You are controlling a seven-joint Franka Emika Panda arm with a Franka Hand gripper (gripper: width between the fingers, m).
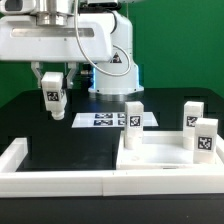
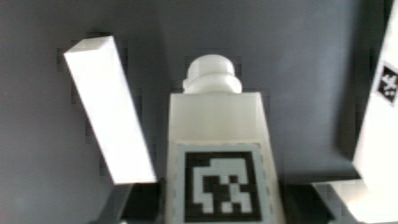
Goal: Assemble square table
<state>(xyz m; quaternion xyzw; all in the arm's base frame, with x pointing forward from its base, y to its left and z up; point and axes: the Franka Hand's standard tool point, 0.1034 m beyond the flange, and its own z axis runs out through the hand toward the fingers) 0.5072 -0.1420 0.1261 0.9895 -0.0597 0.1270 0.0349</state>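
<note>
While held aloft above the black table (image 1: pixel 30 120), gripper (image 1: pixel 53 100) clamped on one tagged leg (image 1: pixel 53 98), jaws closed against its sides, leg hanging upright with long axis vertical. Seen from exterior view: carried leg well clear of the surface, toward the exterior view's left and farther back than the slab. Square tabletop (image 1: pixel 160 165) lying flat near the front at the exterior view's right, raised rim up. Three more legs standing upright on or at the slab: one at its left far corner (image 1: pixel 133 118), one at the far right (image 1: pixel 192 114), one nearer on the right (image 1: pixel 205 140). Marker board (image 1: pixel 100 121) flat on the table between arm base and slab. Long white border rail (image 1: pixel 40 180) running along the near left edge.

Key relation, judged: slab lies to the exterior view's right of and nearer than the jaws, and lower; carried leg already vertical, so a sideways travel then a straight descent onto a mounting point looks called for. The free mounting point is the near left corner.

From wrist view: held leg (image 2: pixel 214 150) filling centre, tag facing camera, rounded threaded-looking tip (image 2: pixel 212 72) pointing away from the camera. White border rail visible alongside; both dark fingertips at the bottom edge of frame. Dark table behind, nothing under the tip.
</note>
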